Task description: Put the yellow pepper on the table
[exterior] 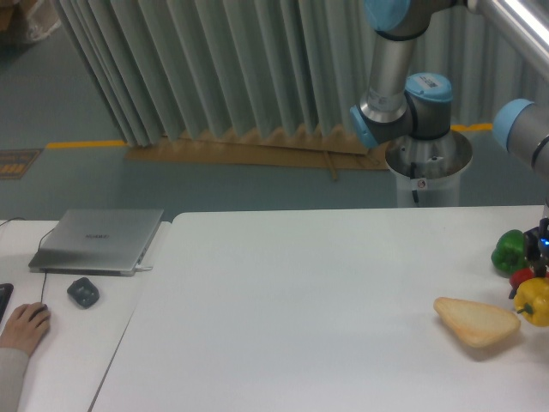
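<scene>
The yellow pepper (533, 300) is at the far right edge of the view, low over the white table (309, 292), just right of the bread wedge. My gripper (541, 273) comes down onto the pepper's top and is shut on it. The frame edge cuts off most of the gripper, so only a dark part with a blue light shows. I cannot tell whether the pepper touches the tabletop.
A green pepper (509, 250) and a red pepper (521, 278) sit just left of the gripper. A tan bread wedge (476, 321) lies beside the yellow pepper. On the left desk are a laptop (99, 239), a mouse (83, 293) and a person's hand (24, 326).
</scene>
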Robot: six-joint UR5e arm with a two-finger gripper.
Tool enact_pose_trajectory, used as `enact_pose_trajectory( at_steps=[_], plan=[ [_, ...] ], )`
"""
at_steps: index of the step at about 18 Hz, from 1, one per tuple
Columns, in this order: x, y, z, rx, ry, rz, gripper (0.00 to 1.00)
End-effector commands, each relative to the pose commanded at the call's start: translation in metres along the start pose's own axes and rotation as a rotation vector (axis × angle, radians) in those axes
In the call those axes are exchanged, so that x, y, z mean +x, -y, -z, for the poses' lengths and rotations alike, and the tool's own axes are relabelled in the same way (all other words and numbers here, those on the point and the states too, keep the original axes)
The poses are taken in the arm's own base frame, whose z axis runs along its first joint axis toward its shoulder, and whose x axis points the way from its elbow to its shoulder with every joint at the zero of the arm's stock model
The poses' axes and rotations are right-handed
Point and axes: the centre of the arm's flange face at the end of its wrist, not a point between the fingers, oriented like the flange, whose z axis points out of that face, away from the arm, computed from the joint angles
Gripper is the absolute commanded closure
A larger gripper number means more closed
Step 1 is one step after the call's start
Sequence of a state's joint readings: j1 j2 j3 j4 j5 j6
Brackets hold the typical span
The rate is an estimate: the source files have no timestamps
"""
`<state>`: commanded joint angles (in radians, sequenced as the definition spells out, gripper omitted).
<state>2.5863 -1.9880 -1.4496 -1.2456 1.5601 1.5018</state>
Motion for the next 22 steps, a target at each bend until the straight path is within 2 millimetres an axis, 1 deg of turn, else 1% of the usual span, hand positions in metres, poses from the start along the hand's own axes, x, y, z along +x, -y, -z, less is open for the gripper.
enact_pose_trajectory(
  at_steps=[3, 5, 8, 9, 10, 11, 12, 13, 14, 19, 21, 22],
  plan=[
    [-0.0017, 0.0001, -0.0037, 0.0, 0.003, -0.003, 0.59],
    [-0.0041, 0.0012, -0.0098, 0.001, 0.015, -0.003, 0.59],
    [-0.0051, 0.0013, -0.0101, 0.001, 0.021, -0.009, 0.59],
    [-0.0047, 0.0013, -0.0097, 0.002, 0.023, -0.011, 0.57],
    [-0.0047, 0.0013, -0.0097, 0.002, 0.023, -0.011, 0.5],
    [-0.0045, 0.0012, -0.0102, 0.002, 0.023, -0.01, 0.48],
    [-0.0046, 0.0012, -0.0101, 0.002, 0.024, -0.011, 0.44],
    [-0.005, 0.0013, -0.0096, 0.002, 0.029, -0.013, 0.13],
    [-0.0041, 0.0011, -0.0104, 0.0, 0.029, -0.011, 0.06],
    [-0.0038, 0.0009, -0.0094, -0.001, 0.031, -0.013, 0.05],
    [-0.0012, 0.0007, -0.0102, -0.001, 0.026, -0.014, 0.0],
    [0.0003, 0.0006, -0.0103, -0.001, 0.025, -0.014, 0.0]
  ],
)
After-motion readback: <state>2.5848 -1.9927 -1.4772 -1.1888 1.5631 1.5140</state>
